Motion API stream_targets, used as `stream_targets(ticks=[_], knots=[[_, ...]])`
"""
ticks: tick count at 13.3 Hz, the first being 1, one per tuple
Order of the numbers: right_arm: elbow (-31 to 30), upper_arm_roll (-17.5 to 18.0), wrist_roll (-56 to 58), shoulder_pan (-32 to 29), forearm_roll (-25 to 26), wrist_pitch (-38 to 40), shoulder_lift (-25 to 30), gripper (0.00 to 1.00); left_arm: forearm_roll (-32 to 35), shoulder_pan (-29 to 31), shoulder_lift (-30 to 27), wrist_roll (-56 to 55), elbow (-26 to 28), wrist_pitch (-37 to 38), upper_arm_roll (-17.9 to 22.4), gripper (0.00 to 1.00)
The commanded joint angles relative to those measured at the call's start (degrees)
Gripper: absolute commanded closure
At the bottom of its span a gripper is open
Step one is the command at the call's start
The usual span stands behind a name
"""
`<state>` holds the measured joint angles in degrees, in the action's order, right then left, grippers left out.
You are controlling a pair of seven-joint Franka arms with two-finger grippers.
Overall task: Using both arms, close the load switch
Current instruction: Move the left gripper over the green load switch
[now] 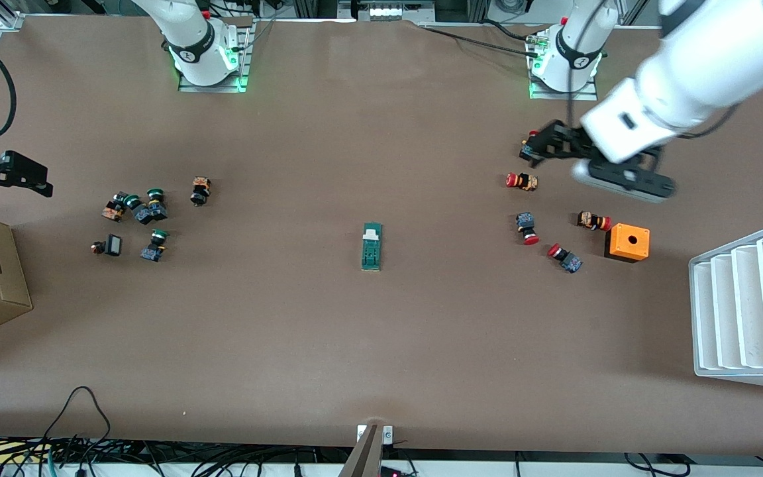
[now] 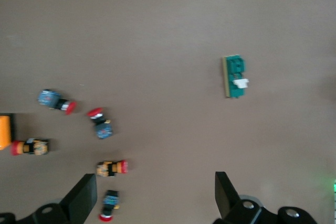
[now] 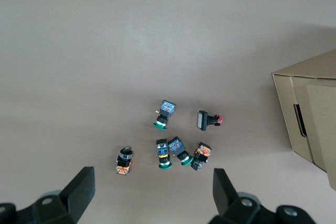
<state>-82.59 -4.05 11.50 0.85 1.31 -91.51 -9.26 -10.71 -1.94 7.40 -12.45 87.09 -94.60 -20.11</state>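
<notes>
while hovering over the red-capped push-buttons point(image 1: 522, 181) at the left arm's end of the counter point(image 1: 381, 344), left pincer point(image 1: 532, 147) spread wide, empty. right pincer point(image 1: 24, 177) over the opposite end near the green-capped push-buttons point(image 1: 143, 211), spread too, empty. load switch point(image 1: 372, 246) flat mid-counter, well apart from both, untouched.

No text, label, brand name or number could be read anywhere. Only a small round white emblem showed on the black band at each arm's base point(image 1: 189, 55), too small to make out.
</notes>
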Motion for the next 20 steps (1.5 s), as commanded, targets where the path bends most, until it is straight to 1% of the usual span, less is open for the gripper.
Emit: stream_targets(ticks=[1,2,3,4,8,11,13,15,16,18,20], knots=[[0.85,0.18,-0.07,-0.94,0.36,0.28,-0.23,0.01,0.59,0.36,1.39,-9.92,0.01,-4.95,-6.32,0.01],[0.85,0.27,-0.16,-0.59,0.36,0.72,-0.23,0.01,1.99,0.27,2.35,-13.27,0.1,-6.54,-9.39,0.01],[0.85,0.36,-1.38,-0.59,0.36,0.81,-0.32,0.01,5.66,-0.51,3.32,-17.04,0.88,-8.73,-11.86,0.01],[0.85,0.36,-1.74,-0.59,0.45,0.81,-0.23,0.01,8.83,-1.91,3.85,-21.61,1.67,-11.63,-13.28,0.01],[0.42,0.45,-1.21,-0.32,0.36,0.98,-0.93,0.01,16.66,-8.94,7.62,-34.54,4.75,-20.95,-13.64,0.01],[0.5,0.36,-1.47,-0.5,0.27,1.25,-0.94,0.01,22.38,-11.76,9.21,-44.13,10.62,-33.24,-13.64,0.0],[0.68,0.19,-1.22,-1.02,-0.6,1.07,-0.94,0.01,28.6,-12.73,10.7,-49.83,14.67,-40.53,-13.64,0.0],[1.03,-0.25,-1.13,-2.16,-5.68,0.81,-1.98,0.01,39.82,-13.52,12.63,-59.74,17.84,-46.52,-13.64,0.0],[1.9,-0.17,-1.21,-2.43,-6.57,0.64,-2.95,0.01,46.32,-14.13,14.12,-66.15,18.46,-48.11,-13.64,0.0],[6.19,-0.17,-1.74,-2.43,-6.84,1.16,-7.06,0.02,62.48,-15.72,18.42,-80.55,18.56,-48.74,-13.64,0.0],[10.68,-0.26,-4.36,-2.52,-11.21,1.25,-11.63,0.03,80.14,-16.51,22.55,-97.51,18.56,-48.75,-13.64,0.0]])
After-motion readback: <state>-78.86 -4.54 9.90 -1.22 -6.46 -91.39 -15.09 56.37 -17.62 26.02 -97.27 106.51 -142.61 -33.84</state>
